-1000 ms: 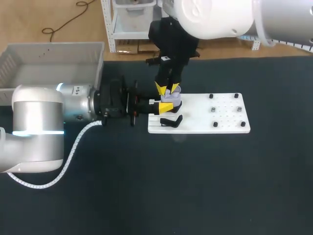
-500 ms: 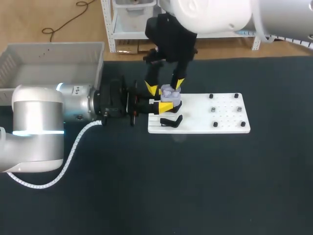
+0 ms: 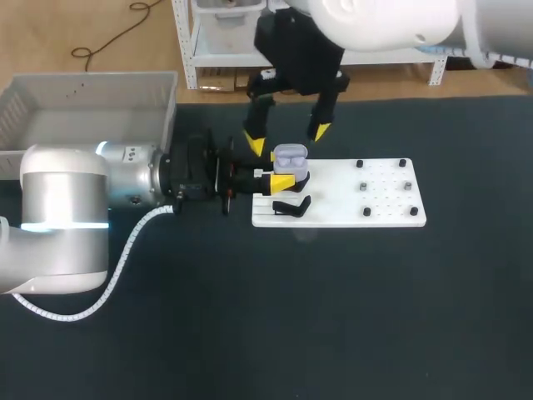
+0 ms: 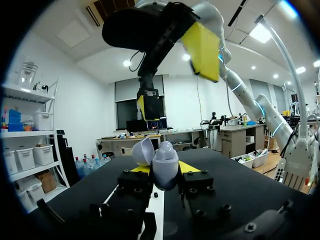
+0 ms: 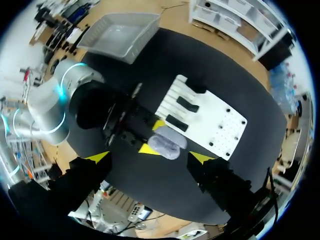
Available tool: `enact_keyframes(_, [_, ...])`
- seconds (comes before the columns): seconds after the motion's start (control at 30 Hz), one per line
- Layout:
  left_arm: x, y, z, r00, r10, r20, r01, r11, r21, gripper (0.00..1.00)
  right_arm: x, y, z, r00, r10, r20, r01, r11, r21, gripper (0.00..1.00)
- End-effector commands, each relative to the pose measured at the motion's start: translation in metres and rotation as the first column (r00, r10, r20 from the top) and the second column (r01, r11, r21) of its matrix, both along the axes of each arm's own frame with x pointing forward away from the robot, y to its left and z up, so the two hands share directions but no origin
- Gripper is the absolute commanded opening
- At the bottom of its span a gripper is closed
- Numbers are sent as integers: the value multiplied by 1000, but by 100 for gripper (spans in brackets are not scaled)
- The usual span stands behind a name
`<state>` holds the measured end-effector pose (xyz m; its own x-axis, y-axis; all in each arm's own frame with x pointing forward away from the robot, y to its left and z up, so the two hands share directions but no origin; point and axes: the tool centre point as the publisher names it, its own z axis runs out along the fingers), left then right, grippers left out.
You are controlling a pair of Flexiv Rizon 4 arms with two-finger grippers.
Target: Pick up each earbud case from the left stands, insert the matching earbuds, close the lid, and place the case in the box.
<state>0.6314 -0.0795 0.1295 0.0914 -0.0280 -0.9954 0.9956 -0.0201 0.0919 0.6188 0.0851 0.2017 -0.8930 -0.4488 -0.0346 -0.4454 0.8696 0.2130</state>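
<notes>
Left claw (image 3: 281, 171) is pinching the earbud case (image 3: 290, 155) from both sides, yellow tips snug against the little lavender shell, holding it above the far edge of the white board (image 3: 383, 204). From the left wrist view the lid looks hinged open and tipped to one side, so I'd call that bit not done yet. Both buds are seated in there. Right claw (image 3: 287, 136) hangs directly above the case with its fingers spread wide, nothing between them, not touching the case. Going outward, a couple of black stands (image 3: 291, 206) sit on the board's left end right beside the case, and the rest of the board only has small pegs on it. The grey box (image 3: 92, 83) is well off to the left at the back of the dark worktop (image 3: 333, 317), and I don't see a case in it. So my read: pickup done, this case is mid-way, lid closing and the drop into the box are left.
</notes>
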Motion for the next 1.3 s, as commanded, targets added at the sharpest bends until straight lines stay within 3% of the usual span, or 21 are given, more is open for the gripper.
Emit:
enact_keyframes(0.03, [-1, 0, -1, 1000, 4, 2, -4, 1000, -1, 0, 9, -15, -4, 997, -80, 11, 79, 997, 14, 100])
enact_keyframes(0.33, [-1, 0, -1, 1000, 4, 2, -4, 1000, -1, 0, 48, -35, -16, 954, -297, 45, 297, 955, 12, 100])
enact_keyframes(0.63, [-1, 0, -1, 1000, 4, 2, -4, 1000, -1, 0, 74, -45, -36, 941, -334, 49, 336, 941, -36, 100])
enact_keyframes(0.97, [-1, 0, -1, 1000, 4, 2, -4, 1000, -1, 0, 57, -49, -48, 948, -318, -12, 317, 947, -54, 100])
enact_keyframes(1.3, [-1, 0, -1, 1000, 4, 2, -4, 1000, -1, 0, 35, -46, -46, 951, -302, -69, 300, 953, -41, 100])
